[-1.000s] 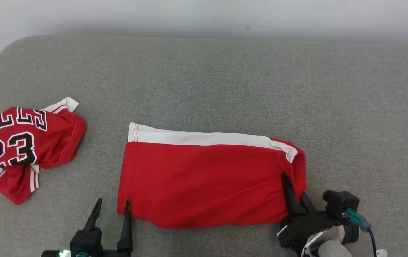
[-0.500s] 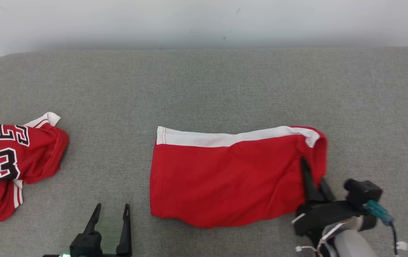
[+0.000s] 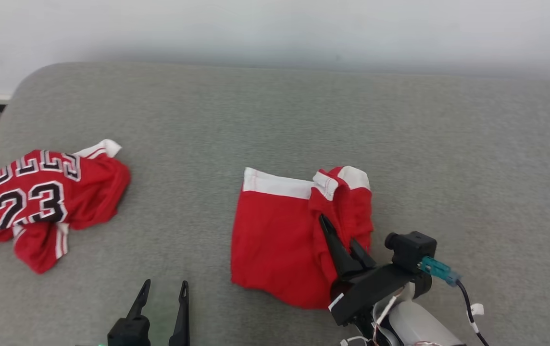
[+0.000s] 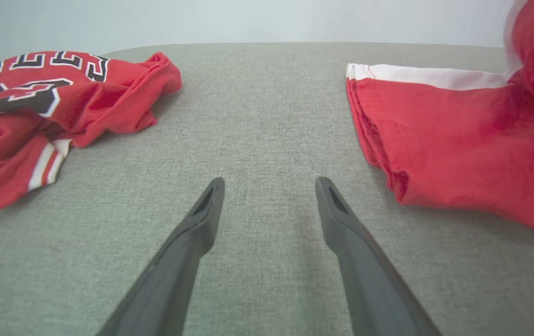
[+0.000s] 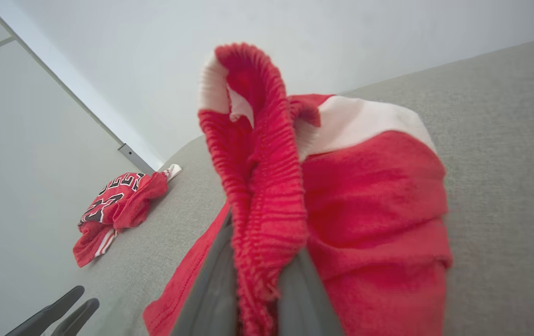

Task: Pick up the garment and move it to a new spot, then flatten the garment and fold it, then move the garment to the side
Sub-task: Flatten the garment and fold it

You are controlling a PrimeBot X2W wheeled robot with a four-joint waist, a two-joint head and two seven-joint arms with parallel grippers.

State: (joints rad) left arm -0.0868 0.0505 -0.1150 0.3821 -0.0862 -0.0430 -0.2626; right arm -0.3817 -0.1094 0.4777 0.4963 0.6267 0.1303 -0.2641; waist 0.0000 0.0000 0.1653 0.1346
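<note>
We see the jersey (image 3: 49,202) lying crumpled at about nine o'clock on the grey cushion (image 3: 400,144), near its rounded corner. The black 23 and part of the lettering face up, and a white sleeve edge sticks out toward one o'clock. Nothing touches it, and it is well apart from both grippers.

Just right of the middle lie the red shorts (image 3: 275,240), with the white band along their twelve o'clock edge. Their three o'clock side is lifted and doubled over the flat part, so a second bit of white band sits bunched at the top.

The right gripper (image 3: 338,230) comes in from five o'clock with its fingers pressed together on the shorts. In the right wrist view the ribbed red band rises straight out from between the two fingers – a firm pinch on the fabric.

The left gripper (image 3: 166,283) is at seven o'clock, low over bare cushion between the jersey and the shorts. Its fingers are spread wide and hold nothing – in the left wrist view the near edge of the shorts lies toward two o'clock of the fingertips, apart from them.
</note>
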